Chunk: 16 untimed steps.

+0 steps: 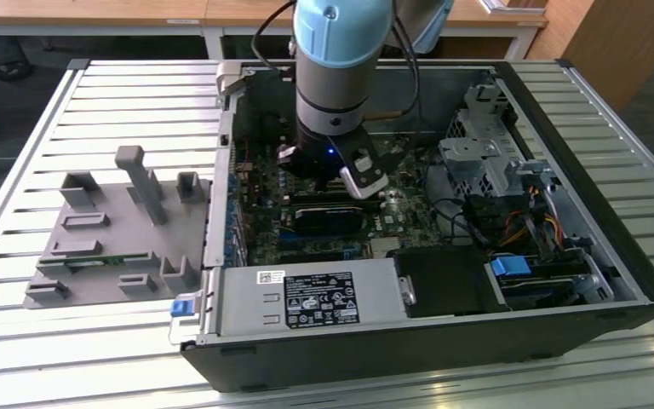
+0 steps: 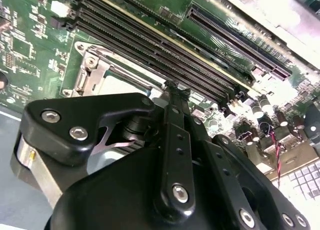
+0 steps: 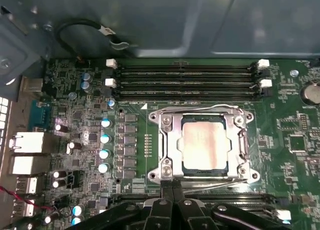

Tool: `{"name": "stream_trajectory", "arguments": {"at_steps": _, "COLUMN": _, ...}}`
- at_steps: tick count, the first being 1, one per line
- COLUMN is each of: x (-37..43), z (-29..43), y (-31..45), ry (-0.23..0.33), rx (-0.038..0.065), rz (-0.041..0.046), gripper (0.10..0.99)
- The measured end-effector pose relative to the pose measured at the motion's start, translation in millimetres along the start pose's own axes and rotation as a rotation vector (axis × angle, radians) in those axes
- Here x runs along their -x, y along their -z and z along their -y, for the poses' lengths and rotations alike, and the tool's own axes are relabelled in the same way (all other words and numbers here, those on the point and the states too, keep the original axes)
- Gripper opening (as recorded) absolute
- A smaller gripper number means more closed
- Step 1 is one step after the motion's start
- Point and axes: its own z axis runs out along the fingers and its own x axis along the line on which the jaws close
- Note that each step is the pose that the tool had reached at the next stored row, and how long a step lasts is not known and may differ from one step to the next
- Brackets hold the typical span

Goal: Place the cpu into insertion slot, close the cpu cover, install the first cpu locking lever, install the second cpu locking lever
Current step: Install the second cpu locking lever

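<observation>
Lying flat under the cpu cover [image 3: 204, 142], the cpu [image 3: 204, 146] faces up; pincer [image 3: 172, 186] closed, empty.

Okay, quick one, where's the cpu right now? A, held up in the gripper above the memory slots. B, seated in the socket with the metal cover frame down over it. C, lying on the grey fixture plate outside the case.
B: in the first wrist view the cpu sits in the insertion slot, with the cpu cover lying flat around its edges.
</observation>
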Motion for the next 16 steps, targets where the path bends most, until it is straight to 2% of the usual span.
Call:
{"name": "stream_trajectory", "arguments": {"at_steps": 8, "x": -7.0, "z": 2.4, "y": -3.6, "ry": 0.002, "rx": 0.035, "rz": -0.0012, "gripper": 0.106}}
{"name": "stream_trajectory", "arguments": {"at_steps": 10, "x": -7.7, "z": 2.8, "y": -5.4, "ry": 0.002, "rx": 0.039, "rz": -0.0011, "gripper": 0.106}}
{"name": "stream_trajectory", "arguments": {"at_steps": 16, "x": -9.3, "z": 4.2, "y": -10.5, "ry": 0.002, "rx": 0.040, "rz": -0.0013, "gripper": 0.106}}
